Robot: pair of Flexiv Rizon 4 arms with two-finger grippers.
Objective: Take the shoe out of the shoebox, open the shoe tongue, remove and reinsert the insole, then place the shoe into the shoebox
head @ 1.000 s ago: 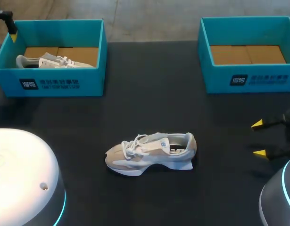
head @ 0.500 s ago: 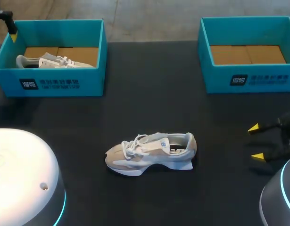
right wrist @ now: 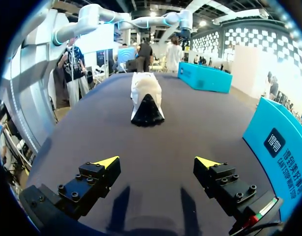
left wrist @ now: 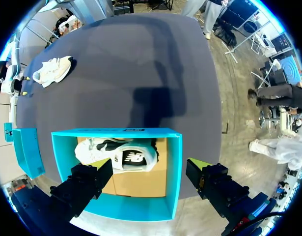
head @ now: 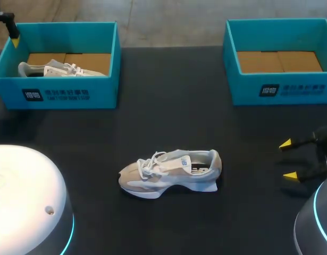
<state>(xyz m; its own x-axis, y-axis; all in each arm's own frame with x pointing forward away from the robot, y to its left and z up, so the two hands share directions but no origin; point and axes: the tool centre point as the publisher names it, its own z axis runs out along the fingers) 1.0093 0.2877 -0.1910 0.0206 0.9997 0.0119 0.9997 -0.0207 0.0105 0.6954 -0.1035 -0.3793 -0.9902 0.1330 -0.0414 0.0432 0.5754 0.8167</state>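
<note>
We are holding our right gripper (right wrist: 157,162) wide open, well apart from the shoe (head: 170,173) lying mid-table; our left gripper (left wrist: 151,164), also spread wide, is hovering over the left shoebox (left wrist: 173,177).

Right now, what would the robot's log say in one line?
shoe: on table, upright | left shoebox: holds second shoe | left jaws: open above it | right jaws: open, facing shoe's heel
</note>
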